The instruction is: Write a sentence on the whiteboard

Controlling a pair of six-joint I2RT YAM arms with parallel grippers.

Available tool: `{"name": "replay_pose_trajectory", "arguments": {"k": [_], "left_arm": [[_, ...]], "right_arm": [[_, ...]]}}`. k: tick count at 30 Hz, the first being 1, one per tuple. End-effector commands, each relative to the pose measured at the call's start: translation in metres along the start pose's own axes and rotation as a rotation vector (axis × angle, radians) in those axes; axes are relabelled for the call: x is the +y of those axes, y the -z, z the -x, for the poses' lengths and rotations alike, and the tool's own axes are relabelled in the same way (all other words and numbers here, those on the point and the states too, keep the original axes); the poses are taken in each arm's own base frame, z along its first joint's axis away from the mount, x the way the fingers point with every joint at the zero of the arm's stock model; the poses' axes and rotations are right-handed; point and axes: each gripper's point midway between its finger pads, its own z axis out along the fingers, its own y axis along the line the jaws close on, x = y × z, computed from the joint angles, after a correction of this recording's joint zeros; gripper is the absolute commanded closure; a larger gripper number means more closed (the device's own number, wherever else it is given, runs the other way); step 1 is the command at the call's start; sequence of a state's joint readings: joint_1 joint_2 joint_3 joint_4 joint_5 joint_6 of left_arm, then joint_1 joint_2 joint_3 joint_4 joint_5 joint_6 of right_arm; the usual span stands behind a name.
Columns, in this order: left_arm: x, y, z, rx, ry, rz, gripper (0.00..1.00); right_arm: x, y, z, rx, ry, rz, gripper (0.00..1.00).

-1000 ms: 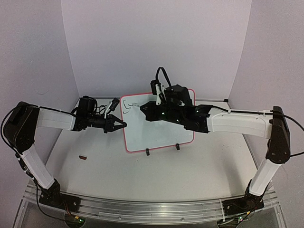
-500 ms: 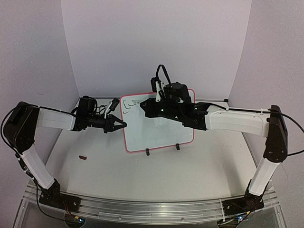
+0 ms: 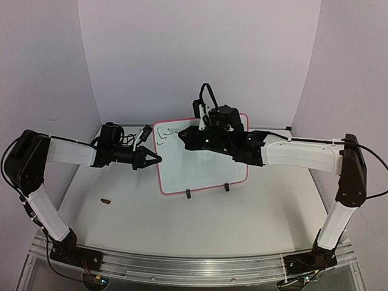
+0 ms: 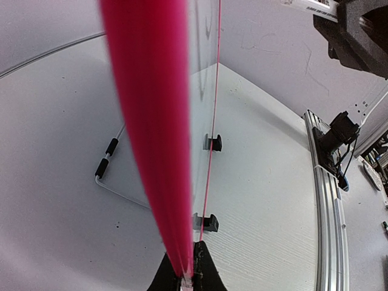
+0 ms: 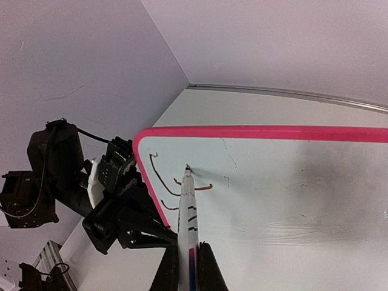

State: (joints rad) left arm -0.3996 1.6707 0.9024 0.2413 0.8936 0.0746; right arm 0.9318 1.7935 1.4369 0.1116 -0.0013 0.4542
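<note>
Clearly, we saw one whiteboard (image 3: 203, 173) at the middle of the counter (image 3: 242, 224), with two black clips (image 3: 188, 194) (image 3: 227, 187) on its near edge. The left tool (image 3: 156, 159) pinched the board's left pink edge. The right tool (image 5: 188, 267) gripped one marker (image 5: 187, 212), its tip touching the board among the few strokes of the sentence (image 5: 159, 177).
</note>
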Motion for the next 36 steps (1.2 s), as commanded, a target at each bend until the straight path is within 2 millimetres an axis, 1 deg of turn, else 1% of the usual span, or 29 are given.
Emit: {"name": "replay_pose_trajectory", "arguments": {"k": [1,6,9,25,30,36], "left_arm": [[0.012,0.001,-0.008,0.026,-0.019,0.09,1.0],[0.012,0.001,-0.008,0.026,-0.019,0.092,1.0],[0.012,0.001,-0.008,0.026,-0.019,0.092,1.0],[0.013,0.001,-0.009,0.028,-0.019,0.094,1.0],[0.012,0.001,-0.008,0.028,-0.019,0.094,1.0],[0.013,0.001,-0.009,0.03,-0.018,0.096,1.0]], "right_arm": [[-0.009,-0.001,-0.01,0.029,-0.025,-0.013,1.0],[-0.012,-0.001,-0.022,0.062,-0.036,-0.013,1.0],[-0.014,-0.001,-0.026,0.072,-0.037,-0.017,1.0],[-0.019,0.002,-0.03,0.105,-0.035,-0.047,1.0],[-0.019,0.006,-0.025,0.091,-0.03,-0.058,1.0],[-0.014,0.016,-0.011,0.051,-0.005,-0.04,1.0]]}}
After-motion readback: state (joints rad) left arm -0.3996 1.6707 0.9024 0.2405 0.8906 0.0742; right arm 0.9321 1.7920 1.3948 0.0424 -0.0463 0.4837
